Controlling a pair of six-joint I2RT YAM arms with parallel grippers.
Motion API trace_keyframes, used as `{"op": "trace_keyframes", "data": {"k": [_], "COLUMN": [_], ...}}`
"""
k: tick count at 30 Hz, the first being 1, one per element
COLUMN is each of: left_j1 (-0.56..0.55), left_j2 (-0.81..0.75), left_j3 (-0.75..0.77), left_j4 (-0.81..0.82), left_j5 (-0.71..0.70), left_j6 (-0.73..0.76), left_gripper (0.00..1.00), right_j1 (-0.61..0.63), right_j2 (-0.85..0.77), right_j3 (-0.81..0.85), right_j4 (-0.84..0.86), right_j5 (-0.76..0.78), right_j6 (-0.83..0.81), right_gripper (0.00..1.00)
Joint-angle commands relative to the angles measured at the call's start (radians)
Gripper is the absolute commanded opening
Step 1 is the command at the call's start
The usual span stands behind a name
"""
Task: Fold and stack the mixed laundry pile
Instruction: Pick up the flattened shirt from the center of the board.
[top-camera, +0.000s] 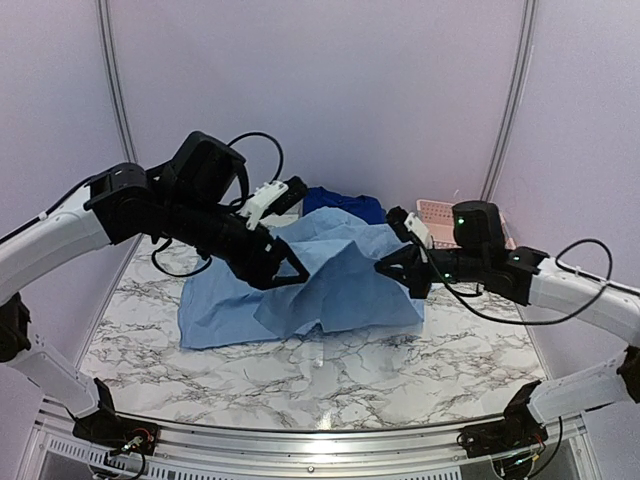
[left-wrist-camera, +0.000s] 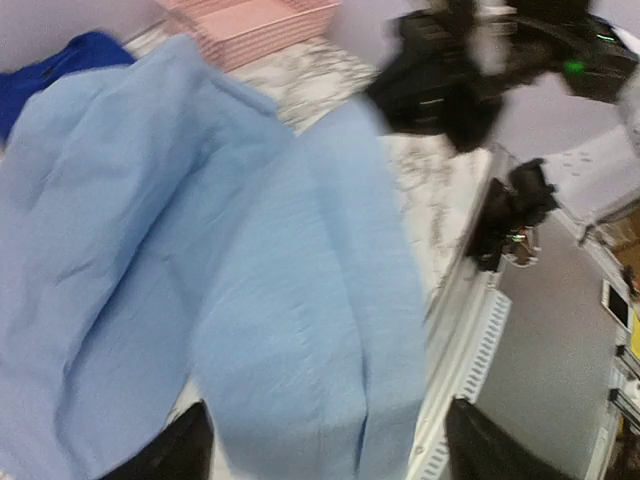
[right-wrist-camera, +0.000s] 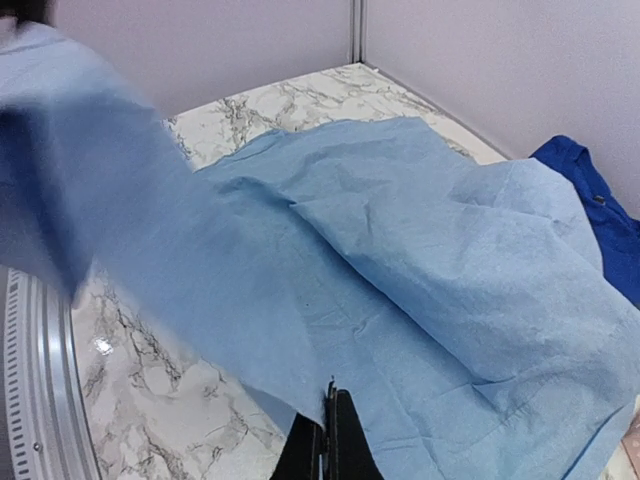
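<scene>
Jaws: right gripper (right-wrist-camera: 333, 442) pinches the shirt (top-camera: 335, 290) edge; left gripper (top-camera: 283, 272) is wide, cloth between, unclamped. Shirt is spread mid table (top-camera: 300, 375), right side lifted. I judge I'm mid-fold; next, left closes, then we carry across.

A: Entry one: the light-blue garment (top-camera: 340, 285) is plain, one even shade.
B: Confirmed. The royal-blue garment (top-camera: 350, 203) is solid too; the basket (top-camera: 437, 213) is pink, lattice-patterned.
A: The table (top-camera: 300, 375) is white marble, grey-veined. The walls (top-camera: 330, 90) are pale lilac.
</scene>
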Motion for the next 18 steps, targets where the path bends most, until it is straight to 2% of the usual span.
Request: {"op": "trace_keyframes", "data": {"k": [1, 3, 6, 9, 13, 18], "left_j1": [0.181, 0.273, 0.355, 0.379, 0.389, 0.393], "left_j2": [-0.192, -0.256, -0.311, -0.328, -0.356, -0.372], "left_j3": [-0.245, -0.376, -0.56, -0.715, -0.865, -0.981], "left_j4": [0.05, 0.081, 0.11, 0.139, 0.145, 0.18], "left_j5": [-0.245, -0.268, -0.303, -0.342, -0.378, -0.365], "left_j6": [-0.234, -0.371, -0.566, -0.718, -0.889, -1.01], "left_gripper": [0.95, 0.93, 0.9, 0.9, 0.88, 0.87], "right_j1": [0.011, 0.019, 0.046, 0.102, 0.164, 0.193], "right_j2": [-0.24, -0.323, -0.418, -0.467, -0.472, -0.53], "right_j3": [-0.084, -0.112, -0.18, -0.227, -0.185, -0.191], "right_j4": [-0.08, -0.132, -0.168, -0.195, -0.251, -0.288], "right_j5": [0.021, 0.025, 0.019, 0.027, 0.062, 0.045], "right_j6": [0.117, 0.154, 0.239, 0.292, 0.333, 0.411], "right_gripper": [0.0, 0.0, 0.0, 0.0, 0.0, 0.0]}}
